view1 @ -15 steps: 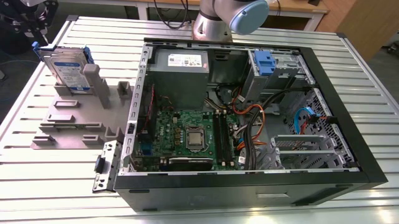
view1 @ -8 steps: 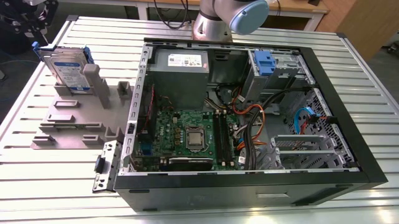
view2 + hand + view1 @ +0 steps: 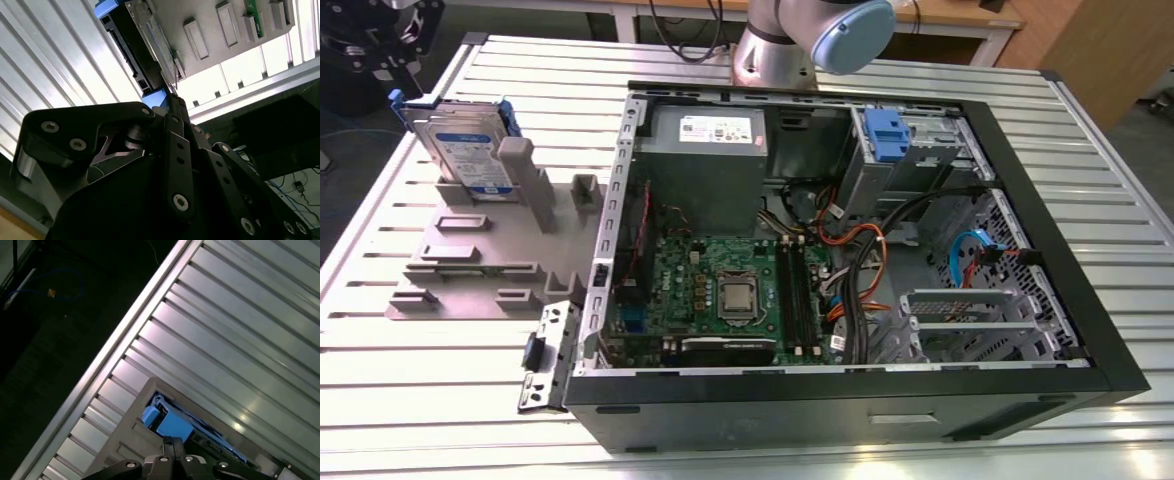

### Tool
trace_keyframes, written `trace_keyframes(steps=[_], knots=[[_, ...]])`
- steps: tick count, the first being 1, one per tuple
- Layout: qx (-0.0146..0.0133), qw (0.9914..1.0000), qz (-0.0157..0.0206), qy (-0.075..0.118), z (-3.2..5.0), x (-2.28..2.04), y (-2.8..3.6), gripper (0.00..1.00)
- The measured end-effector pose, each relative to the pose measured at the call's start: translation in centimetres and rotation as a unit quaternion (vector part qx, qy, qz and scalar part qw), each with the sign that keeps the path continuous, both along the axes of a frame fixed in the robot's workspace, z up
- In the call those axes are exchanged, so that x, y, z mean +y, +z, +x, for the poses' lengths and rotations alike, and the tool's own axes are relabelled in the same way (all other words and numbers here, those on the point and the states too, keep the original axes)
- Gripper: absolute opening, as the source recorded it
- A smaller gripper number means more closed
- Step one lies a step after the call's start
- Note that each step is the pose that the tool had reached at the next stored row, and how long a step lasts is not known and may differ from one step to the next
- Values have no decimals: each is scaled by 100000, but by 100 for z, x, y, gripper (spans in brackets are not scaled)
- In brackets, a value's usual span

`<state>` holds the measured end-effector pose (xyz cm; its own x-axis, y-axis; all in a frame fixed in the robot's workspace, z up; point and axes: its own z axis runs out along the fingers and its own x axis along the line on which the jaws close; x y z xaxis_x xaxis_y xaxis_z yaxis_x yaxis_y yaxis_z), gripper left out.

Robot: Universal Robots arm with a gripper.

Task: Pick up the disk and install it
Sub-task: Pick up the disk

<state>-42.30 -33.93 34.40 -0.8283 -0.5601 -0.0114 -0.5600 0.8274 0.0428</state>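
Disk (image 3: 464, 150) upright on edge, in grey holder (image 3: 467, 272)

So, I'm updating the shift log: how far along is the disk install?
Nothing finished yet: the disk stands upright in the grey holder on the table, outside the open computer case. In hand: the gripper sits at the disk's blue rail; a grip isn't confirmable. Left: lifting it out and seating it in the case.
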Motion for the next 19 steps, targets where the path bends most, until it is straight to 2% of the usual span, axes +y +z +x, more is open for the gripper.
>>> trace_keyframes(steps=[5,10,15,19], knots=[[2,99976,-1,2171,0,0,0,11],[4,99903,-1,4396,0,0,0,11],[4,99784,0,6569,0,0,-1,11],[2,99643,0,8438,0,0,-1,11]])
